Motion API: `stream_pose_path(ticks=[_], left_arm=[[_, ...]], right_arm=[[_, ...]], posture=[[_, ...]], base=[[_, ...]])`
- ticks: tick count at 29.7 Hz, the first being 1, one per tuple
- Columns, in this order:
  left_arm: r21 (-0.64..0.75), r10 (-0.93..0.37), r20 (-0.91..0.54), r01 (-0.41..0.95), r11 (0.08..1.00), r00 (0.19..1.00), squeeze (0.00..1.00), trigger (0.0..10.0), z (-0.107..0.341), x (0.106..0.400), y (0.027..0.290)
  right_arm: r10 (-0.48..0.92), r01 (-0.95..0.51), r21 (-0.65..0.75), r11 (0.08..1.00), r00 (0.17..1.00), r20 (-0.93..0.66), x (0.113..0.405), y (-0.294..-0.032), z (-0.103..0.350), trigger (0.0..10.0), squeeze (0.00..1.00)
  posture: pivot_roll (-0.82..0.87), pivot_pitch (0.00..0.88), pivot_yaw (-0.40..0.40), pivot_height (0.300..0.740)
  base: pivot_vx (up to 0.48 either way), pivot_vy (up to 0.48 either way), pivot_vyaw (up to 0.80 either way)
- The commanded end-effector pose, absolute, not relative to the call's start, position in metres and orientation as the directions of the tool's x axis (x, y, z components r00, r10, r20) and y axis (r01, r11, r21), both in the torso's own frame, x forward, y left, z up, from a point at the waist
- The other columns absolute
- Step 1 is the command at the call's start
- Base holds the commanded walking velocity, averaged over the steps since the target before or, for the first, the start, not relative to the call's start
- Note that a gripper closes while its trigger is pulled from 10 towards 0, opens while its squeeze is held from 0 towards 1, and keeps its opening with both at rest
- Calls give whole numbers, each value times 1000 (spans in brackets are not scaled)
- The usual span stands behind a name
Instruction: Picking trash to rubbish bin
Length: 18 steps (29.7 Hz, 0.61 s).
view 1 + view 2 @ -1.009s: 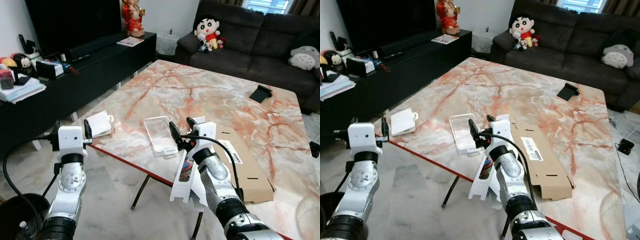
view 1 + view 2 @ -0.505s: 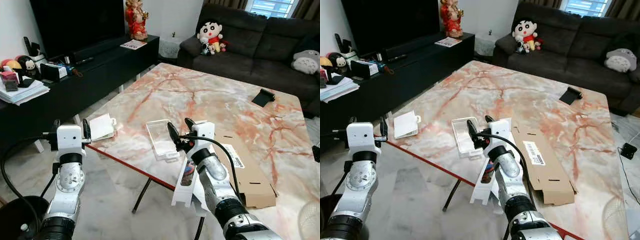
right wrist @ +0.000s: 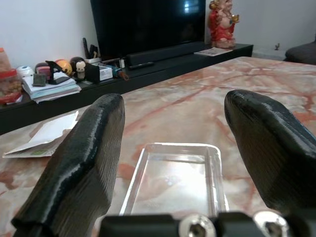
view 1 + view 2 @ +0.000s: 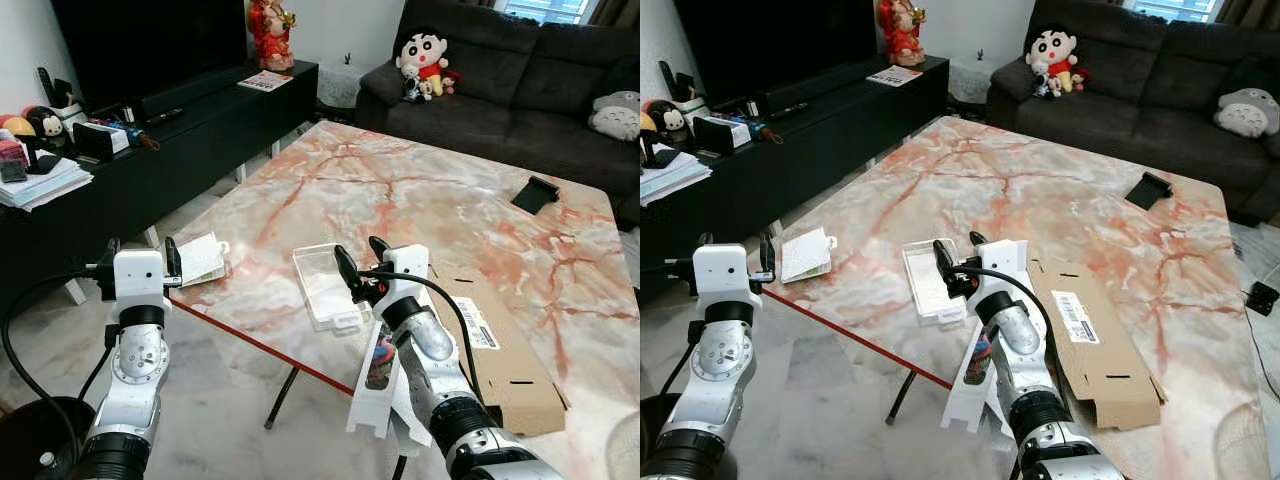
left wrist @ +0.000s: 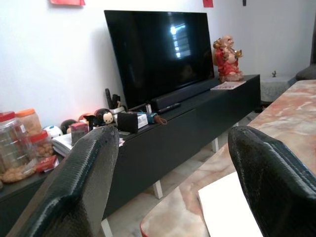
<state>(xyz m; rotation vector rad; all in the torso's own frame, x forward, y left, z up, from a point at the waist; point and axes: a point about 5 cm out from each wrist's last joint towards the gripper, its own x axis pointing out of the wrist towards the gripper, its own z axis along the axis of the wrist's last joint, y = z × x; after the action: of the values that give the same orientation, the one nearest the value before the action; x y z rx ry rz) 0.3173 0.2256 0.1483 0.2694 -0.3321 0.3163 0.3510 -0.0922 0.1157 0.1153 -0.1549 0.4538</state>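
Your right hand (image 4: 362,262) hovers open well above the near end of the clear plastic tray (image 4: 324,285), which lies on the desk (image 4: 420,190) close to its red edge. Close too shallow and you could nudge the tray off that edge. Your left hand (image 4: 138,262), also open, sits beside the white packet (image 4: 200,258) left of the tray. The rubbish bin is cut off, if it's that dark rim at all.

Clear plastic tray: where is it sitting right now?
The clear plastic tray lies near the marble table's front edge, just ahead of the open right gripper, with the flat cardboard box to its right and white packaging to its left.
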Motion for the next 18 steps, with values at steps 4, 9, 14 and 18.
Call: stream_pose_path(ticks=[4, 9, 14, 18], left_arm=[[206, 243, 386, -340, 918, 890, 0, 10000, 156, 319, 222], [207, 245, 388, -343, 916, 889, 0, 10000, 157, 320, 223], [209, 246, 387, -344, 915, 889, 0, 10000, 157, 320, 223], [210, 245, 386, -343, 916, 889, 0, 10000, 157, 320, 223]], right_arm=[[428, -446, 73, 892, 885, 182, 353, -93, 120, 10000, 0], [433, -450, 67, 891, 883, 182, 353, -92, 120, 10000, 0], [438, -454, 61, 889, 881, 180, 353, -91, 120, 10000, 0], [439, -455, 61, 888, 881, 178, 352, -91, 119, 10000, 0]], posture=[[64, 4, -73, 740], [66, 4, -74, 740], [66, 4, -74, 740], [66, 4, -74, 740]], base=[[300, 0, 0], [310, 0, 0], [328, 0, 0], [407, 0, 0]])
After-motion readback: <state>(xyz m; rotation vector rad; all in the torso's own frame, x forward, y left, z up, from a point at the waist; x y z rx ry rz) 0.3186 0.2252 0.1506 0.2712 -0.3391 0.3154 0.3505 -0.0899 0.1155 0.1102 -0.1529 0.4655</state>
